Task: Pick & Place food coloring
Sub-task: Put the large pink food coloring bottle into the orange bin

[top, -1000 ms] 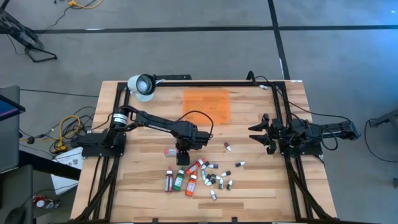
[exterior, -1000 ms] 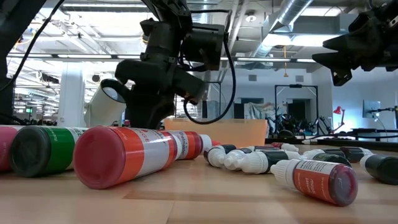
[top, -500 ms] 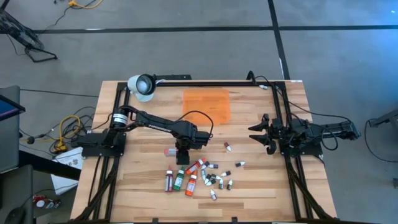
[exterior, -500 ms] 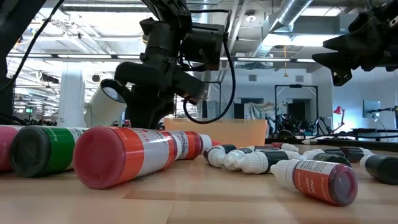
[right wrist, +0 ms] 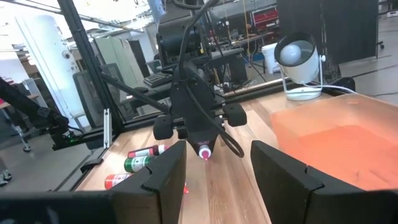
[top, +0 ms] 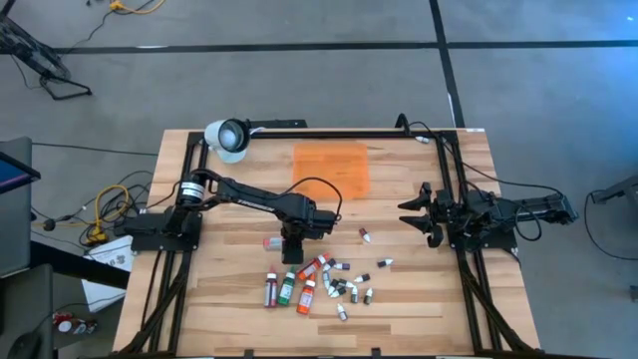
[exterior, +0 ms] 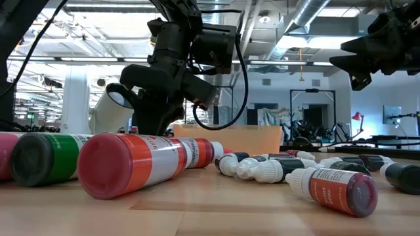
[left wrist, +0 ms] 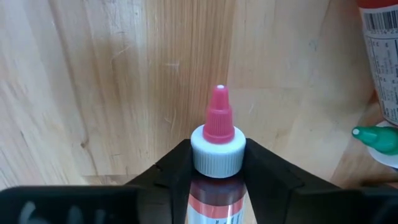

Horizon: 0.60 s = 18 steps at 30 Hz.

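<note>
Left wrist view shows a small red food coloring bottle with a white ribbed collar and pink dropper tip (left wrist: 217, 155) lying on the pale wooden tabletop (left wrist: 93, 93), its collar pinched on both sides by the left gripper (left wrist: 216, 165), whose 2 dark fingers (left wrist: 177, 171) have the bottle between them. The jaws stand narrow, touching the collar, so this looks like a grasp being taken at the neck, where the ribbing gives the pads something to bite on. From the high view, that left gripper (top: 292, 247) sits low over the board, near the table's middle and just above the loose heap of food coloring bottles (top: 319, 281), which lies toward the near edge; picking from the edge of the pile likely keeps the fingers clear of the neighbours. A green-tipped bottle (left wrist: 376, 138) and a larger red bottle with a white label (left wrist: 380, 56) lie just beside the held one without touching it.

Farther off, the orange rectangular bin (top: 331, 167) lies well apart toward the far edge, the likely drop spot. A white round desk lamp (top: 228, 138) stands at the far left corner.

The right gripper (top: 417, 216) waits at the table's right side with its jaws apart, holding nothing.
</note>
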{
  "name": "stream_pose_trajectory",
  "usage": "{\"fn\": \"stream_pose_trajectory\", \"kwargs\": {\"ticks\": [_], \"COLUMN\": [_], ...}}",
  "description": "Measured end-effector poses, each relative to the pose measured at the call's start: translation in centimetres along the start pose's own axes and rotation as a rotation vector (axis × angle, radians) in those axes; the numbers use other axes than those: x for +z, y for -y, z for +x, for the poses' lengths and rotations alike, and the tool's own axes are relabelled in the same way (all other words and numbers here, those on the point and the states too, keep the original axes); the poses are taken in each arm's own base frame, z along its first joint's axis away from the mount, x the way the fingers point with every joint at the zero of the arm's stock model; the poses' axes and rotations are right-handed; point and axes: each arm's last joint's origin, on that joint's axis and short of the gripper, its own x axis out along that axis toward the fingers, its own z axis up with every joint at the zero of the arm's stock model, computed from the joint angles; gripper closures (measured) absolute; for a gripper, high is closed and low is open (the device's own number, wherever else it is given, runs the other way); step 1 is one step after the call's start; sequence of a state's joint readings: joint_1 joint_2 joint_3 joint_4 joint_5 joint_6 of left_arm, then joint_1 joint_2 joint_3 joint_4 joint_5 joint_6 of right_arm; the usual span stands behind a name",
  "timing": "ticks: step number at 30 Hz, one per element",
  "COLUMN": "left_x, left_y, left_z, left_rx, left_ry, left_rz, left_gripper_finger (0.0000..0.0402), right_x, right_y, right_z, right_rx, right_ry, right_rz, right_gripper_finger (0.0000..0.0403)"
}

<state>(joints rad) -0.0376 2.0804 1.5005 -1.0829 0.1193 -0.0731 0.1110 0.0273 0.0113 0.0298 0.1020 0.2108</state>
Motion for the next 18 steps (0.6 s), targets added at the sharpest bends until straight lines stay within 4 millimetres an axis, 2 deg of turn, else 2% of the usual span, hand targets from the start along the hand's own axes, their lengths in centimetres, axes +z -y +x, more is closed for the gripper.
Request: {"fn": "stream_pose_trajectory", "kwargs": {"ticks": [8, 14, 18], "left_x": [0.00, 0.11, 0.26], "left_y": [0.01, 0.02, 0.04], "left_z": [0.00, 0.00, -0.03], "left_rx": [0.000, 0.000, -0.002], "left_ry": [0.000, 0.011, 0.028], "left_rz": [0.000, 0.002, 0.004], "left_gripper_finger": [0.0282, 0.0269, 0.0279], "right_x": [0.01, 0.01, 0.01], "right_y": [0.00, 0.00, 0.00], "right_z": [0.00, 0.00, 0.00], "right_rx": [0.000, 0.000, 0.000], "right_ry": [0.000, 0.000, 0.000], "right_rz": [0.000, 0.000, 0.000], "right_gripper_finger": [0.0230, 0.0230, 0.0230]}}
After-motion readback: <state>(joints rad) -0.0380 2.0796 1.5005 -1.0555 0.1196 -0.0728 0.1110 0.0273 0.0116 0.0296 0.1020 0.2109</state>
